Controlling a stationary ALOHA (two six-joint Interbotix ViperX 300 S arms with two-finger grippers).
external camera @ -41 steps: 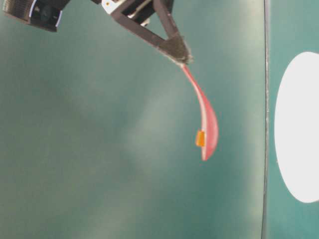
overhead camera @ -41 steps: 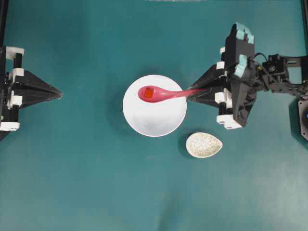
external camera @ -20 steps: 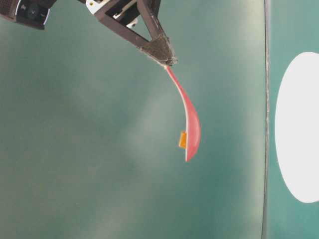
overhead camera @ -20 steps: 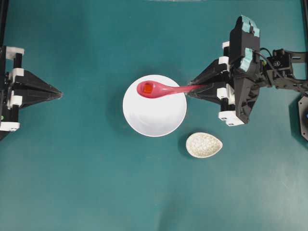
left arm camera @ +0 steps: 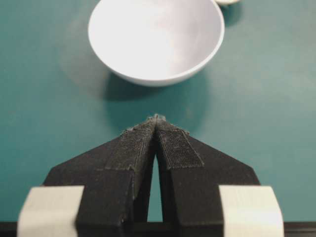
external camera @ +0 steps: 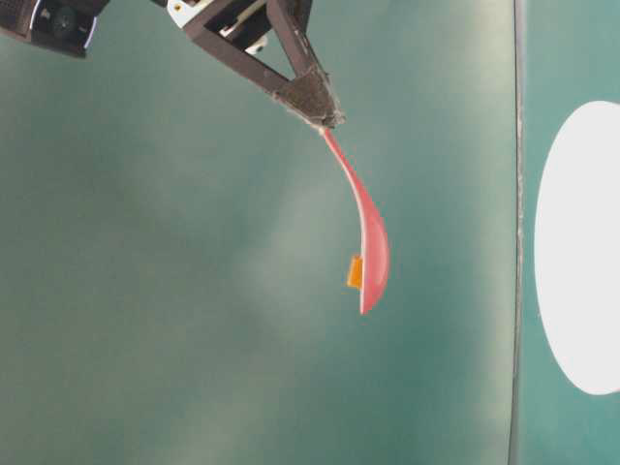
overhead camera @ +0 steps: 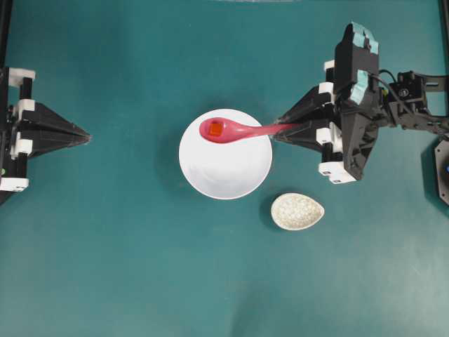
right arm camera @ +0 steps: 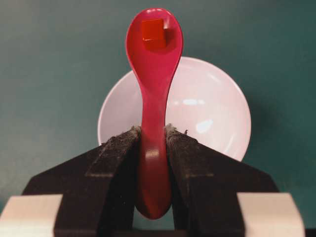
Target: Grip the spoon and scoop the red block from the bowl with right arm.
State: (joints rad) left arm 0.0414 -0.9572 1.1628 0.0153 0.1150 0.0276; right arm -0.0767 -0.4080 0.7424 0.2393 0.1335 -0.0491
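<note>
My right gripper (overhead camera: 275, 132) is shut on the handle of the pink spoon (overhead camera: 238, 131) and holds it in the air above the white bowl (overhead camera: 225, 161). The red block (overhead camera: 216, 128) lies in the spoon's bowl. The right wrist view shows the spoon (right arm camera: 154, 89) between my pads, with the block (right arm camera: 152, 29) near its tip and the white bowl (right arm camera: 212, 108) below. The table-level view shows the spoon (external camera: 372, 242) raised with the block (external camera: 355, 272) on it. My left gripper (overhead camera: 87, 135) is shut and empty at the far left, apart from the bowl (left arm camera: 155, 39).
A small speckled beige dish (overhead camera: 297, 211) sits on the teal table just right of the bowl's near side. The right arm's body (overhead camera: 358, 119) stands over the table's right part.
Over the last second the right gripper lifted and drew the spoon with the block slightly toward the bowl's far rim. In the last half second nothing moved. The left arm stayed still.
</note>
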